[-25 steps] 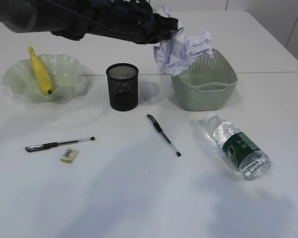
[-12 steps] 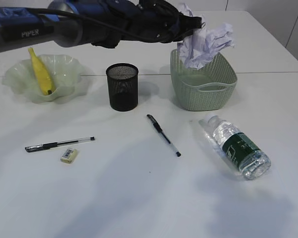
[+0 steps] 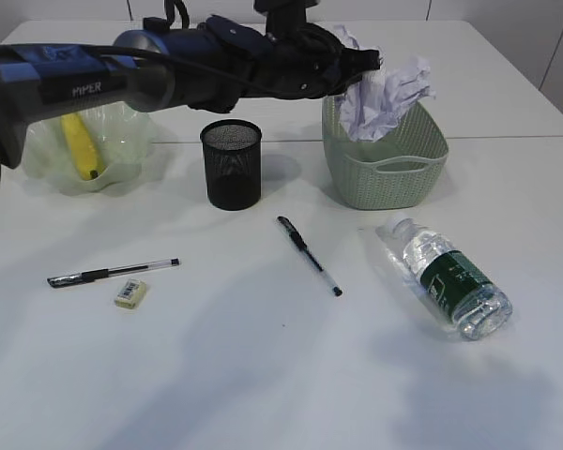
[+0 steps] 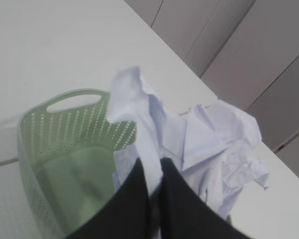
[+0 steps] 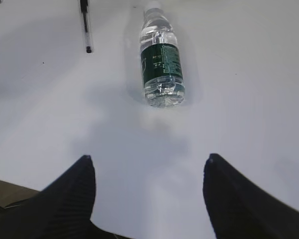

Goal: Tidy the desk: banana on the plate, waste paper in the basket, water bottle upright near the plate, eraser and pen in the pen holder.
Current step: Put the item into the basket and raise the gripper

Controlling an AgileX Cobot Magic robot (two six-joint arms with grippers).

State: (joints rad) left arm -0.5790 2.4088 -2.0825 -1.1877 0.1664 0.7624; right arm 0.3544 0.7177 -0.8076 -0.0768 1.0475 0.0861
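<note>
The left gripper [image 4: 153,186] is clamped on a fold of the waste paper [image 3: 383,94], holding the wad over the basket [image 3: 387,159] so that opening should drop it inside. The banana [image 3: 78,145] already lies in the plate [image 3: 131,141]. The left wrist view shows the pinch and the basket's bare floor, which the paper and the basket's front wall hide from outside. The right wrist view shows the right gripper [image 5: 148,199] spread wide, empty, short of the water bottle [image 5: 161,64] lying flat on the desk [image 5: 249,74].

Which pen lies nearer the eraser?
The left pen, lying just above the eraser; the other pen lies mid-desk, toward the water bottle.
</note>
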